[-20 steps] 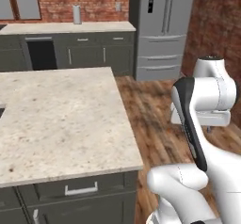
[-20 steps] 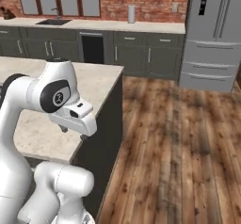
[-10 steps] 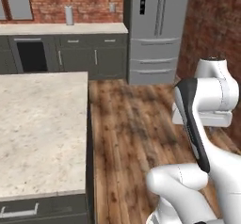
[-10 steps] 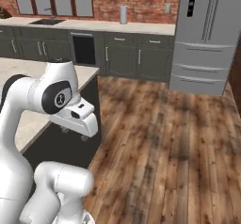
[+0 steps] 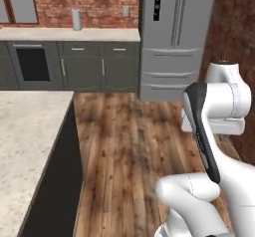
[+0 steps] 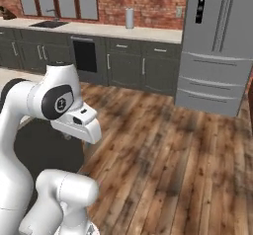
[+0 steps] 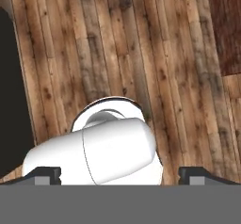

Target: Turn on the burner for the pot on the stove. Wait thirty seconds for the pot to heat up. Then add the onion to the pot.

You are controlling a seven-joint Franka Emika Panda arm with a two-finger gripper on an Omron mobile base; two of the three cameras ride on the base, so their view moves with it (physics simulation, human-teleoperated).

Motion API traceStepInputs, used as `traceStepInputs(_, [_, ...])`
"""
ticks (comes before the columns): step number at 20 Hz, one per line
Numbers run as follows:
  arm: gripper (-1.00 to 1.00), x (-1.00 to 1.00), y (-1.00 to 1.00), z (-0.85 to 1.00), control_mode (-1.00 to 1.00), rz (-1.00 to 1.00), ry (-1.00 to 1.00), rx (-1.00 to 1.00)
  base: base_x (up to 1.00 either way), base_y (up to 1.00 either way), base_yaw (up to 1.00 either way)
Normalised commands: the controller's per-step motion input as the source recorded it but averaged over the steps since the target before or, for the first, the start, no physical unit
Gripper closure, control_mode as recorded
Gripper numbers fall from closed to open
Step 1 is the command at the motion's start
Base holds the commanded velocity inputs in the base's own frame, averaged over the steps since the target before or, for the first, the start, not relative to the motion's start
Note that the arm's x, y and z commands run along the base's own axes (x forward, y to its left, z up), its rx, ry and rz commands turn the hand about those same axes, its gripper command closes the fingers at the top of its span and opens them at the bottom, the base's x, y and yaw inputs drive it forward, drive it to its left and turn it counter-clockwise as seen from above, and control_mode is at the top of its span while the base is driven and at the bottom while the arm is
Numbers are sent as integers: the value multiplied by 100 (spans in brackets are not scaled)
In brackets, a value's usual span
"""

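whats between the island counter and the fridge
Bare wood floor and nothing else: in the left base view it runs from the island counter to the fridge. The right base view shows the same open planks.

Wooden floor (image 5: 124,146), brick wall (image 6: 148,14)

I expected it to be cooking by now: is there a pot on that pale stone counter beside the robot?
No. In the left base view the speckled counter carries nothing on the part that shows.
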Motion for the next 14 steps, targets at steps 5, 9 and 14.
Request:
traceStepInputs(5, [-100, 0, 0, 0, 100, 0, 0, 0, 100, -77, 18])
traceStepInputs(9, [-100, 0, 0, 0, 100, 0, 0, 0, 100, -77, 28])
traceStepInputs(14, [-100, 0, 0, 0, 100, 0, 0, 0, 100, -49, 31])
